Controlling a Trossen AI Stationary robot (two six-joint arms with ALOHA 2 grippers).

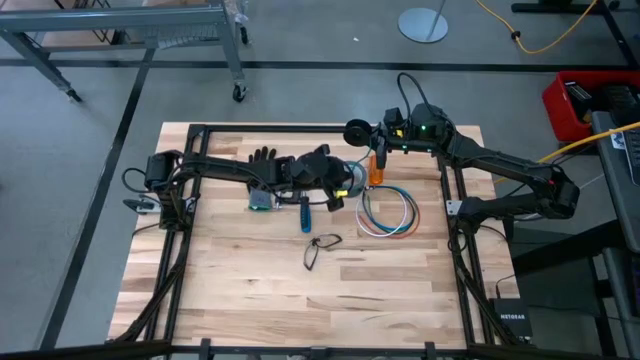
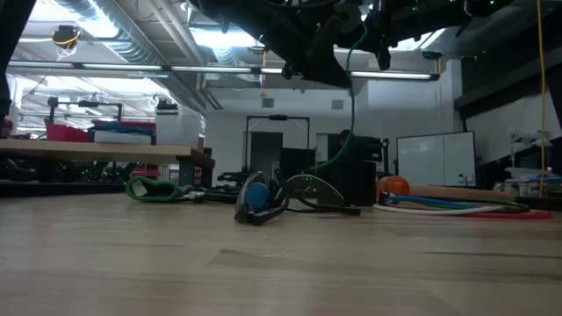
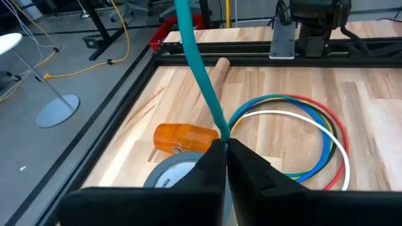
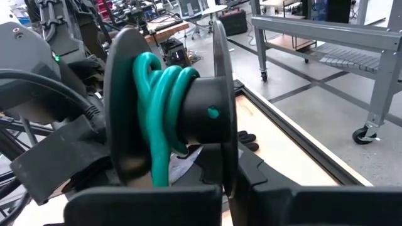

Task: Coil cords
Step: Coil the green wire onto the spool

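A loose ring of thin white, blue and red cords point(image 1: 388, 212) lies flat on the table; it also shows in the left wrist view point(image 3: 295, 135) and the low view point(image 2: 457, 206). My left gripper point(image 1: 340, 185) is above the grey tape roll point(image 3: 173, 169), shut on a teal cord point(image 3: 201, 75). The teal cord runs up to a black spool point(image 1: 356, 130). My right gripper point(image 1: 372, 131) is shut on the spool near the table's far edge, above the table. My left gripper pinches the teal cord point(image 3: 218, 129) between its two fingertips, with the fingers lying across it. The cord runs away from the fingers in a straight line, clear of the table. My right gripper has one flange of the spool point(image 4: 223, 125) between its two fingers, at the flange's rim. The spool is lifted clear, its axle about level, with several turns of teal cord point(image 4: 160, 88) on its hub.
An orange object point(image 1: 376, 168) lies beside the tape roll. A black glove point(image 1: 262, 157), a blue-handled tool point(image 1: 306, 213) and a pair of dark-framed glasses point(image 1: 320, 248) lie on the table. A black frame point(image 1: 452, 190) borders the work area. The near half is bare wood.
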